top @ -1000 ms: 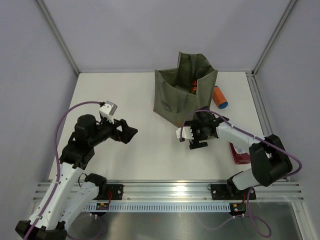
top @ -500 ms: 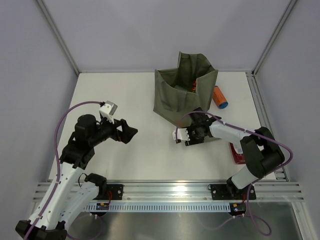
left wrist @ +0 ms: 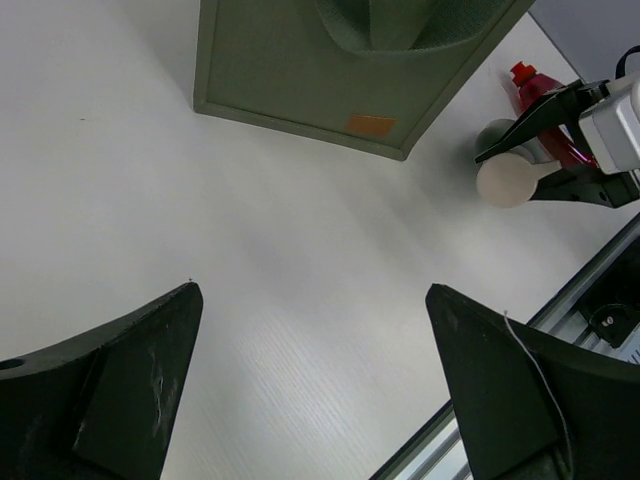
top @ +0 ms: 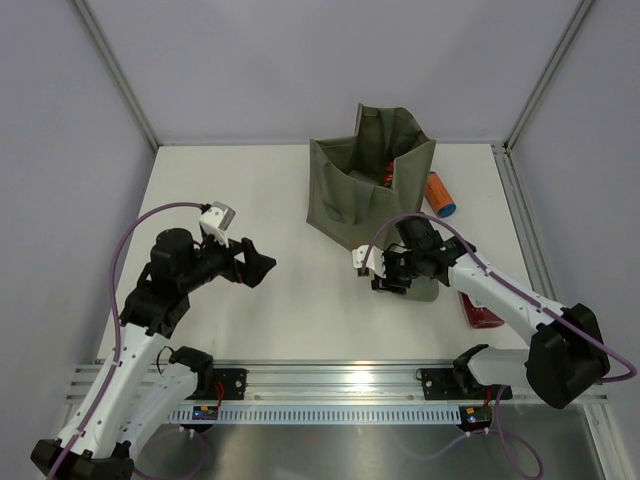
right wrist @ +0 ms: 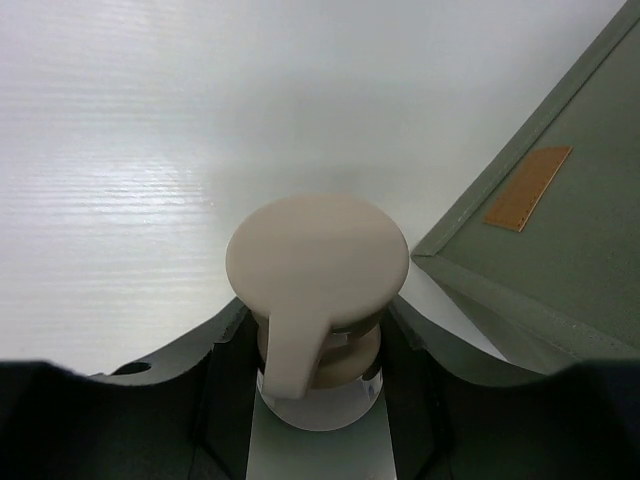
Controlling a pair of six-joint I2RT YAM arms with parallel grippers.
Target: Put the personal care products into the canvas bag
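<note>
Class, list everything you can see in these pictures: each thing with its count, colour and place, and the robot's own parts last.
canvas bag: one, olive-green with a small orange patch, far middle of the table.
pump bottle: one, grey-green with beige pump, by the bag's near corner, held in the right hand.
orange bottle: one, orange with blue cap, lying right of the bag.
red bottle: one, dark red, lying near the table's right edge.
item in the bag: red-orange, mostly hidden, kind unclear.
table: one, white.
left hand: open, empty, over the table's left.
right hand: shut on the pump bottle.
</note>
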